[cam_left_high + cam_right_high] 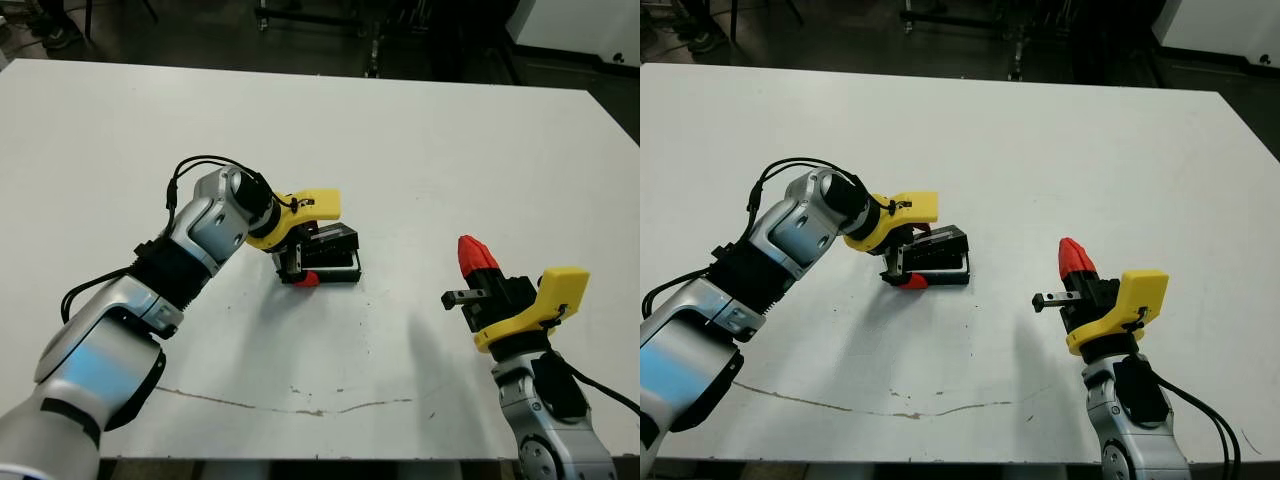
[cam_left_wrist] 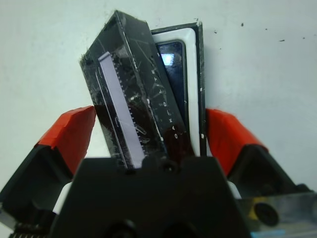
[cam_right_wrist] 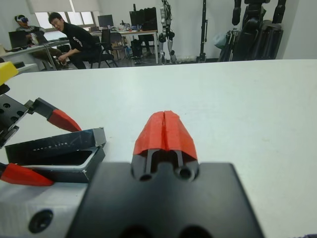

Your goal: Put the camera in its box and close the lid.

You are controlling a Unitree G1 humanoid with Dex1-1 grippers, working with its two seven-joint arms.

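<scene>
The box (image 1: 338, 268) sits mid-table, and the left wrist view shows its white-lined wall (image 2: 194, 74) with the glossy black camera (image 2: 173, 64) lying inside. The lid (image 2: 133, 99) rests slanted across the box, one long edge raised, leaving part of the camera uncovered. My left gripper (image 1: 300, 266) hangs over box and lid, open, one red fingertip (image 2: 74, 129) on each side. Off to the right my right gripper (image 1: 476, 256) is held above the table, shut on nothing, its tips pointing away from me.
A faint crack line (image 1: 300, 405) runs across the table near its front edge. Beyond the far edge are dark floor and equipment stands (image 3: 247, 29), and people sit at desks (image 3: 74, 42) in the background.
</scene>
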